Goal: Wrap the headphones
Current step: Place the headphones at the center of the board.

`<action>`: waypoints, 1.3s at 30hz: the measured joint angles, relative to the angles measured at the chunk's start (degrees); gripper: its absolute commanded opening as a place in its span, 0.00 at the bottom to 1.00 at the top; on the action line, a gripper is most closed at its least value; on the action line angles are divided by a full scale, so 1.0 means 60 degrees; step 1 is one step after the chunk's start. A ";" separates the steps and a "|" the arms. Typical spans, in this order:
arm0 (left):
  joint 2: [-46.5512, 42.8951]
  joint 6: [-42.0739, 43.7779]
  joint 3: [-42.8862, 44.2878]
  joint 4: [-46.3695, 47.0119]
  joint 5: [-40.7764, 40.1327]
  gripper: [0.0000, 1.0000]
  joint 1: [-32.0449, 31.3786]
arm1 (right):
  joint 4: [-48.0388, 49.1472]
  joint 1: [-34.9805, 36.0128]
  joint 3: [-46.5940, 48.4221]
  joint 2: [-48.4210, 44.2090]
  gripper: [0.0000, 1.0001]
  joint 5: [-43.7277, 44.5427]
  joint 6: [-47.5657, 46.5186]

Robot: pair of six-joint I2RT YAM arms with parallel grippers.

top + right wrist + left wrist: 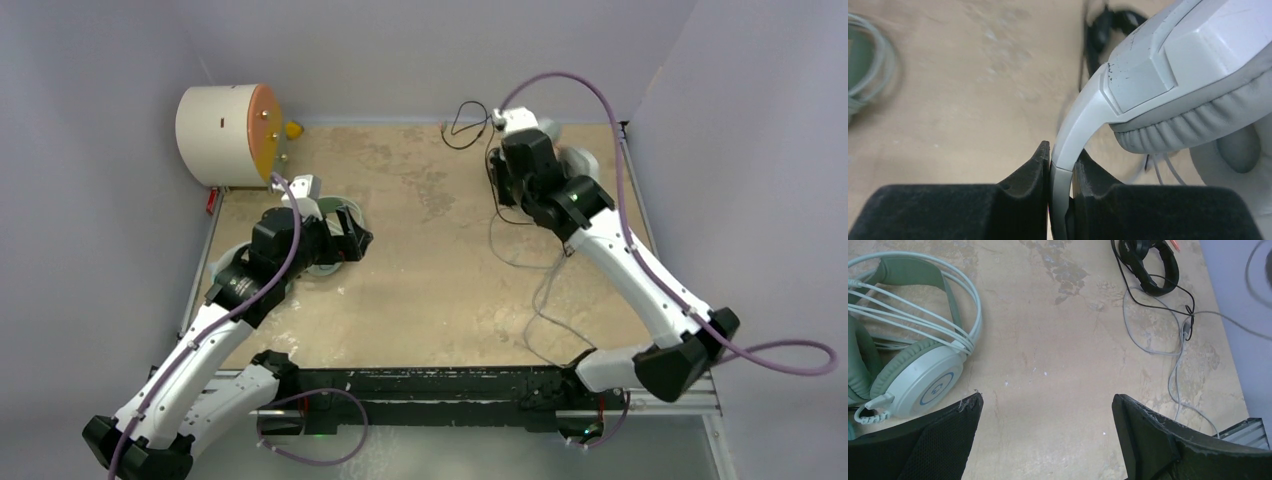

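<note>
The mint-green headphones [913, 375] lie on the tan table with their pale cable looped round the band. My left gripper [1048, 405] hovers just right of them, open, with bare table between its fingers. My right gripper [1060, 167] is shut on the band of the large white-and-grey headphones [1193, 55], which are tilted above the table. Their grey cable [1179, 340] trails loose across the table's right side. The thin black headphones [1150, 262] lie just beyond, with their black cable [463, 122] running to the back wall.
A cream drum with an orange face [225, 135] stands in the back left corner. Walls close in the table [430, 280] on three sides. The black rail [430, 385] with both arm bases runs along the near edge.
</note>
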 measured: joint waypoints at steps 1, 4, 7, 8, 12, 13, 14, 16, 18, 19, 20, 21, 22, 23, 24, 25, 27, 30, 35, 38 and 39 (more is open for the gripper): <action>-0.0004 -0.0004 -0.0015 0.0000 0.0000 1.00 0.0000 | -0.0131 -0.0102 -0.0681 -0.0408 0.00 0.0255 0.0437; -0.0051 -0.0004 -0.0178 0.0069 0.0131 1.00 0.0000 | -0.0499 -0.0350 -0.2470 -0.1446 0.00 0.0521 0.1523; -0.0058 -0.0011 -0.0379 0.0200 0.0390 0.99 0.0000 | -0.0696 -0.0335 -0.3938 -0.2259 0.00 -0.0572 0.2131; -0.0047 -0.0033 -0.0437 0.0244 0.0499 0.99 0.0000 | -0.0692 -0.0270 -0.4211 -0.2357 0.00 -0.0994 0.2204; 0.0095 -0.0106 -0.0663 0.0616 0.0962 0.97 0.0000 | -0.0098 0.0674 -0.5271 -0.2280 0.00 -0.2626 0.2379; 0.0131 -0.0127 -0.0710 0.0692 0.1060 0.97 0.0000 | 0.0069 0.1064 -0.5413 -0.2120 0.00 -0.2947 0.2397; 0.0175 -0.0193 -0.0761 0.0758 0.1151 0.97 0.0000 | 0.0193 0.1388 -0.5482 -0.1960 0.00 -0.3184 0.2404; 0.0233 -0.0321 -0.0874 0.0882 0.1239 0.97 0.0000 | 0.0670 0.2226 -0.5533 -0.1472 0.00 -0.3734 0.2390; 0.0244 -0.0433 -0.0943 0.0878 0.1191 0.97 0.0000 | 0.1151 0.2809 -0.5533 -0.1086 0.00 -0.4175 0.2288; 0.0240 -0.0514 -0.0980 0.0874 0.1104 0.97 0.0000 | 0.1457 0.3096 -0.5533 -0.0867 0.00 -0.4419 0.2197; 0.0240 -0.0583 -0.0998 0.0863 0.1013 0.97 0.0000 | 0.1723 0.3286 -0.5533 -0.0670 0.02 -0.4626 0.2102; 0.0237 -0.0648 -0.1016 0.0856 0.0925 0.97 0.0000 | 0.1949 0.3417 -0.5533 -0.0484 0.06 -0.4801 0.2007; 0.0229 -0.0714 -0.1024 0.0827 0.0816 0.97 0.0000 | 0.2208 0.3530 -0.5533 -0.0255 0.14 -0.5023 0.1891; 0.0219 -0.0765 -0.1031 0.0801 0.0707 0.97 0.0000 | 0.2459 0.3610 -0.5533 -0.0011 0.28 -0.5260 0.1778; 0.0197 -0.0816 -0.1031 0.0776 0.0579 0.97 0.0000 | 0.2677 0.3668 -0.5533 0.0222 0.47 -0.5475 0.1672; 0.0175 -0.0834 -0.1031 0.0761 0.0488 0.97 0.0000 | 0.2834 0.3687 -0.5533 0.0412 0.57 -0.5639 0.1585; 0.0127 -0.0871 -0.1031 0.0729 0.0331 0.97 0.0000 | 0.3107 0.3734 -0.5533 0.0652 0.73 -0.5701 0.1399; 0.0102 -0.0925 -0.1035 0.0685 0.0233 0.97 0.0000 | 0.3231 0.3730 -0.5530 0.0590 0.88 -0.5661 0.1239; 0.0131 -0.1016 -0.1217 0.0736 0.0237 0.96 0.0000 | 0.3049 0.3432 -0.5355 -0.0237 0.89 -0.5482 0.1137; 0.0317 -0.1067 -0.1333 0.0834 0.0382 0.94 0.0000 | 0.2874 0.2477 -0.4943 -0.0634 0.86 -0.5515 0.1155; 0.0452 -0.1067 -0.1341 0.0882 0.0495 0.93 -0.0004 | 0.2849 0.2036 -0.4845 -0.0714 0.85 -0.5486 0.1173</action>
